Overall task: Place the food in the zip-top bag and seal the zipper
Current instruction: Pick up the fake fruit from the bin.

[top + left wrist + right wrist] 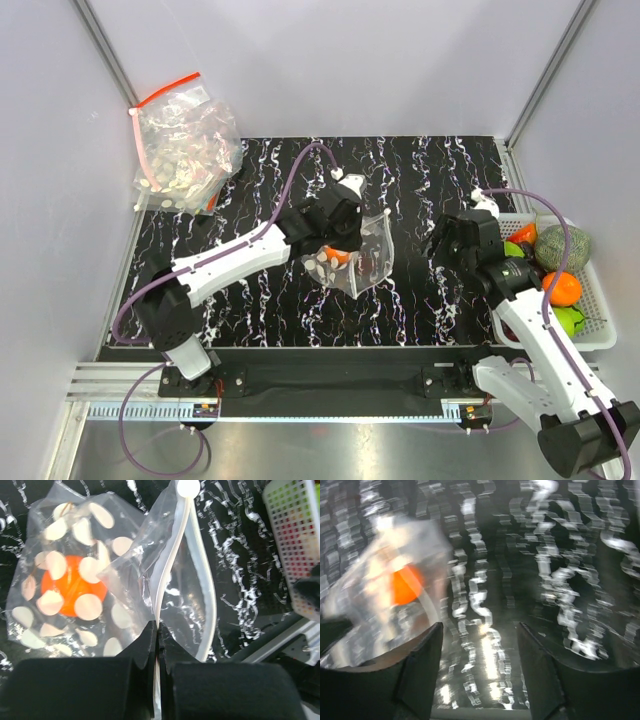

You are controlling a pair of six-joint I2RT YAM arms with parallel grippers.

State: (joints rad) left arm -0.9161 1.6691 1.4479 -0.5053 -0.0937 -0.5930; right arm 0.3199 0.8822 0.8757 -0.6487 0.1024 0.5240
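The clear zip-top bag (365, 258) with white oval spots lies mid-mat with an orange food piece (339, 255) inside. In the left wrist view the bag (75, 580) holds the orange food (70, 587), and its pale zipper (172, 555) runs up from my fingertips. My left gripper (159, 627) is shut on the zipper strip; it shows in the top view (345, 235) at the bag's upper left. My right gripper (480, 635) is open and empty above the mat, right of the bag (385, 580); it shows in the top view (445, 243). The right wrist view is blurred.
A heap of spotted bags with a red strip (185, 145) sits at the back left corner. A white basket (600, 335) with orange and green food stands at the right edge. Grey walls enclose the black marbled mat (250, 300).
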